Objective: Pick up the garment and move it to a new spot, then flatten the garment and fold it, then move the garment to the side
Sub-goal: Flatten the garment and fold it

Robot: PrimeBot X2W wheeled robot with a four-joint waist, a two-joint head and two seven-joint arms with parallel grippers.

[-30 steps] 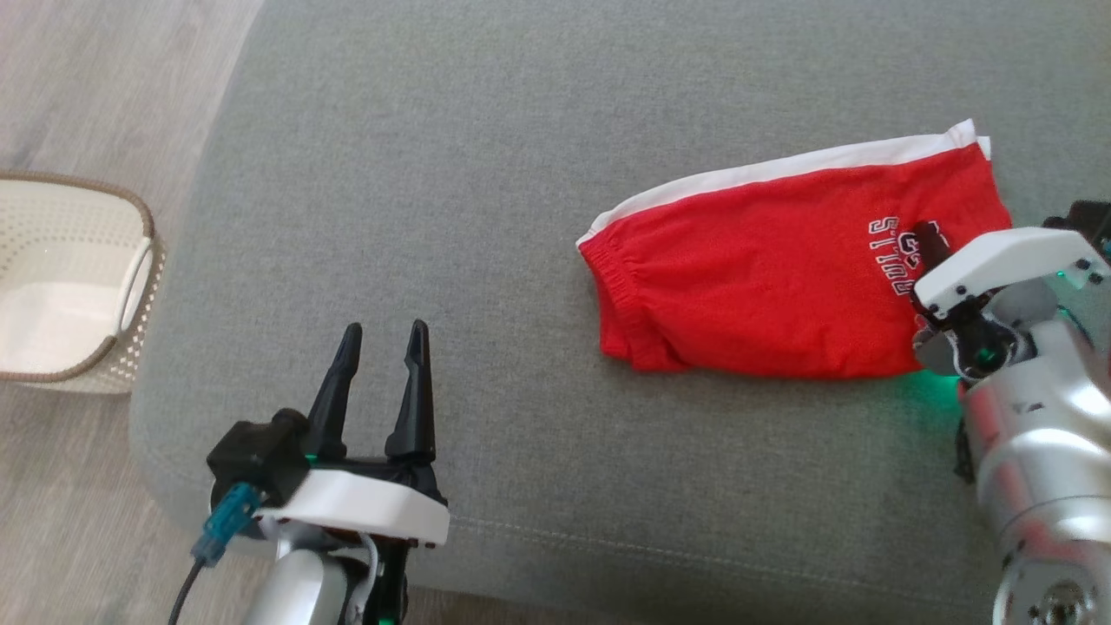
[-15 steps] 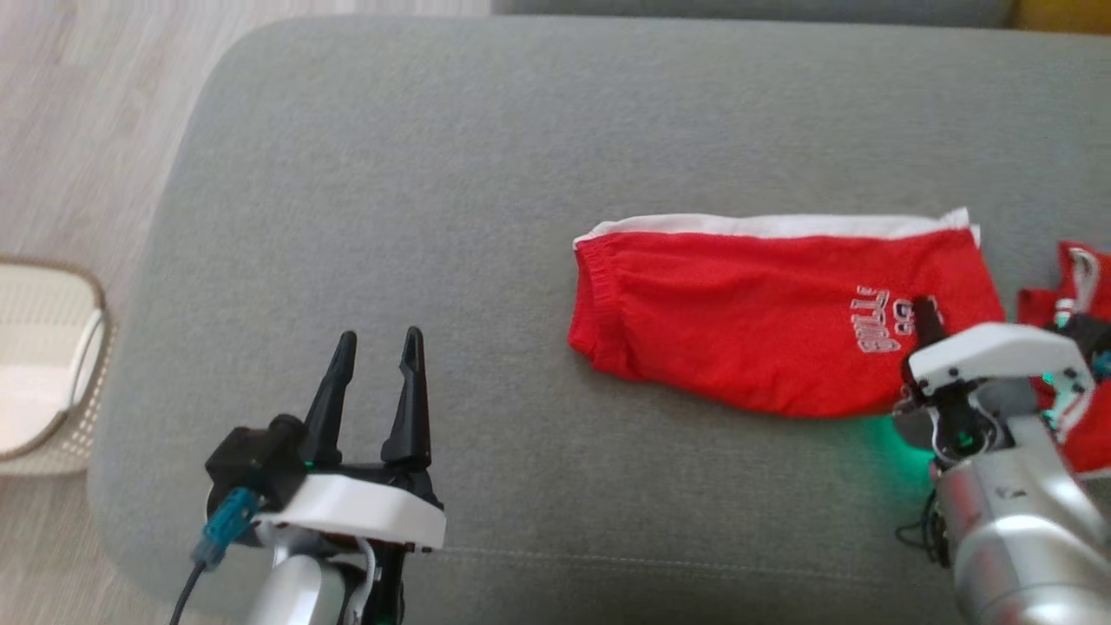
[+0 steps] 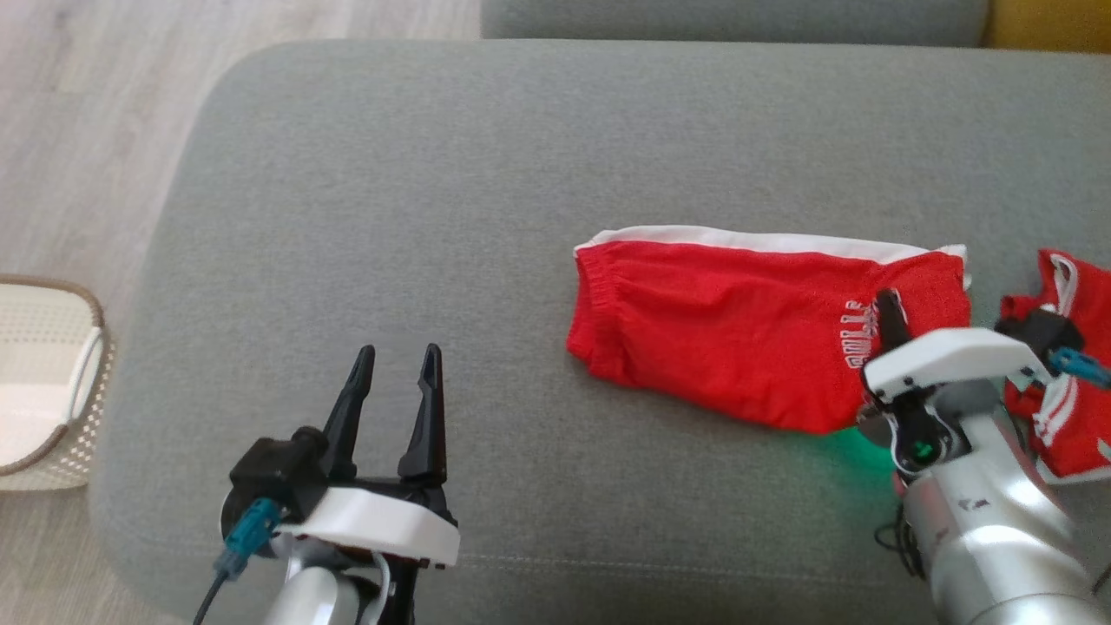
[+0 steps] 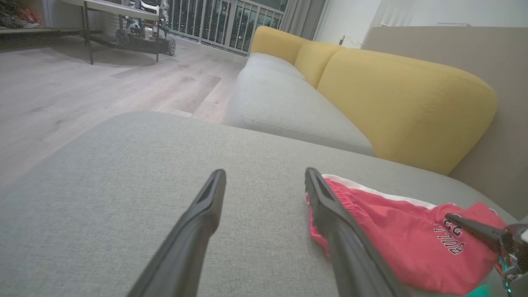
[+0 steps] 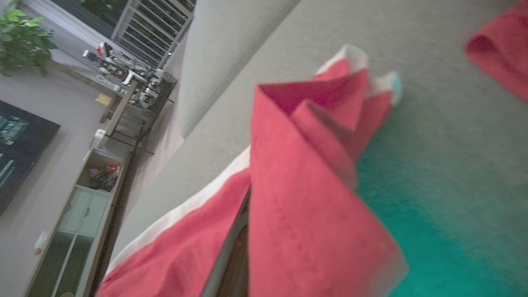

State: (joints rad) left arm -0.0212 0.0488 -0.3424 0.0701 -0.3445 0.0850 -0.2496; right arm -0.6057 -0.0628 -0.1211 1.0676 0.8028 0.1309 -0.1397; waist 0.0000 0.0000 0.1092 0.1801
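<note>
Head view shows our right hand (image 3: pixel 887 308) pinched shut on the leg end of the red shorts (image 3: pixel 720 330), by the white letters. The shorts lie folded long and flat on the grey sofa cushion (image 3: pixel 391 217), on its right half, with the stretchy waist end pointing to the middle. Our left hand (image 3: pixel 397 351) hangs over the front of the cushion with its two fingers apart and nothing in it, well apart from the shorts. In the right wrist view a flap of the red cloth wraps over our finger, so we think the hold is on a thin edge only. If we pull fast, the cloth could slip out. If we drag and do not lift, the waist end may rub on the cushion, and the fold may come open or bunch up. Another red garment (image 3: pixel 1072 417) lies just beside our right arm, and we could catch it or push it along. The white basket (image 3: pixel 87 417) sits on the floor far to the left.
</note>
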